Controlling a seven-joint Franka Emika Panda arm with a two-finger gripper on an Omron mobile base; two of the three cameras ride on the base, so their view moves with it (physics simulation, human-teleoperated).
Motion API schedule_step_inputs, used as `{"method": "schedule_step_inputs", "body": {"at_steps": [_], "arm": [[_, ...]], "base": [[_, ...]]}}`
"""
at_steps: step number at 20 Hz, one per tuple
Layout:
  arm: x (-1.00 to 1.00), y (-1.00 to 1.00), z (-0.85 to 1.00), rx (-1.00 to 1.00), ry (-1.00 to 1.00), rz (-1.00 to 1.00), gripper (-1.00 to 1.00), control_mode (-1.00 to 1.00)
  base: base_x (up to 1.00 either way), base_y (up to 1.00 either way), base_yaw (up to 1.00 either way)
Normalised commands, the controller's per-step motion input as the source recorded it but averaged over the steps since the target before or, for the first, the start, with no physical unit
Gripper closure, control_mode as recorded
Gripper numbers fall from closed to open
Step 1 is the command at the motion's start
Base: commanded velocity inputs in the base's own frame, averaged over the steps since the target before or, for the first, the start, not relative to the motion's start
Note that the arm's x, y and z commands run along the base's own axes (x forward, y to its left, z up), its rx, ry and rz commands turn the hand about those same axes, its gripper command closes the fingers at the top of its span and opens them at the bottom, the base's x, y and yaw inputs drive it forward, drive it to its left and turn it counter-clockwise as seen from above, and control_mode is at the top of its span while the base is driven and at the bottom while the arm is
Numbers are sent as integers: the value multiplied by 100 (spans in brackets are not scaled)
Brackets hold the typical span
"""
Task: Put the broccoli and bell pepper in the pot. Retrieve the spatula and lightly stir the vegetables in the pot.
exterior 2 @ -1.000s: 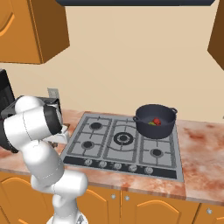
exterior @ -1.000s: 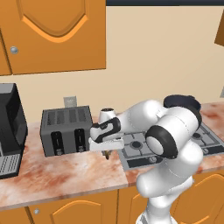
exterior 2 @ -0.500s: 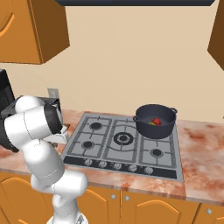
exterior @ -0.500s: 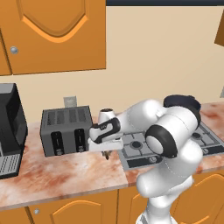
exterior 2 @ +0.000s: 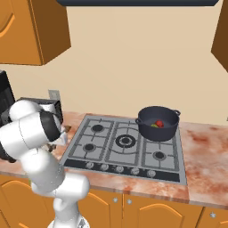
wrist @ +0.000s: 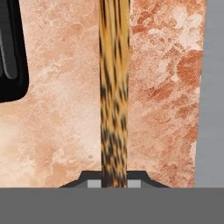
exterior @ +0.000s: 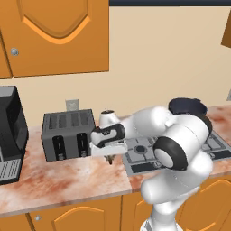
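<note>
Hand hung low over the marbled worktop, between the toaster and the stove, its fingers pinching the wooden spatula. Across the stove, the pot sat on the back right burner with the bell pepper and broccoli inside.

Orange wooden cabinets hang on a beige wall above a marbled counter.

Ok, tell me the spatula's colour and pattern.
Brown wood with dark mottled streaks; the spatula shows best in the hand view.
</note>
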Motion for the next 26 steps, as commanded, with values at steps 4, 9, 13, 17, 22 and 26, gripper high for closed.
{"method": "schedule_step_inputs", "body": {"at_steps": [4,9,13,17,22,26], "arm": [[-59,-38,78,3,-11,0,100,-100],[-69,-44,96,6,-11,0,100,-100],[-94,-62,89,7,-9,0,100,-100],[-90,-50,100,5,-11,0,100,-100],[-30,-56,91,2,-11,0,100,-100],[-16,-40,59,0,-2,0,100,-100]], "base": [[0,0,0],[0,0,0],[0,0,0],[0,0,0],[0,0,0],[0,0,0]]}}
